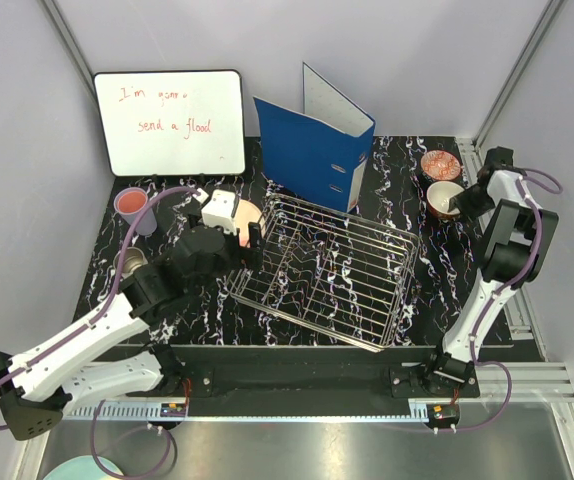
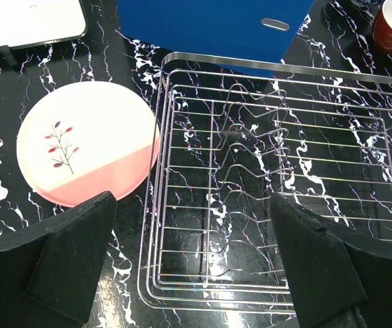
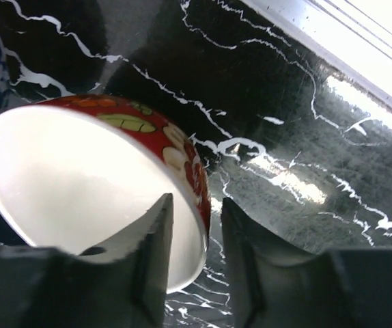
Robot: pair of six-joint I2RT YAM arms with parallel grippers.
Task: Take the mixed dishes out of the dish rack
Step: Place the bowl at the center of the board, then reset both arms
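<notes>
The dish rack (image 1: 329, 268), just one, sits mid-table. One plate (image 2: 87, 143) lies flat just beside the rack's left side. Two cups stand near the table's left edge: a pink cup (image 1: 132, 206) and a second cup (image 1: 130, 263), half hidden by the arm. Two small red-patterned bowls sit at the far right corner, the farther bowl (image 1: 440, 164) and the nearer bowl (image 1: 444, 197). The left gripper (image 2: 192, 205) hangs over the rack's left side, jaws wide apart, the plate just outside them. The right gripper (image 3: 196, 200) has its jaws slightly apart astride the nearer bowl's rim, one finger inside and one outside.
</notes>
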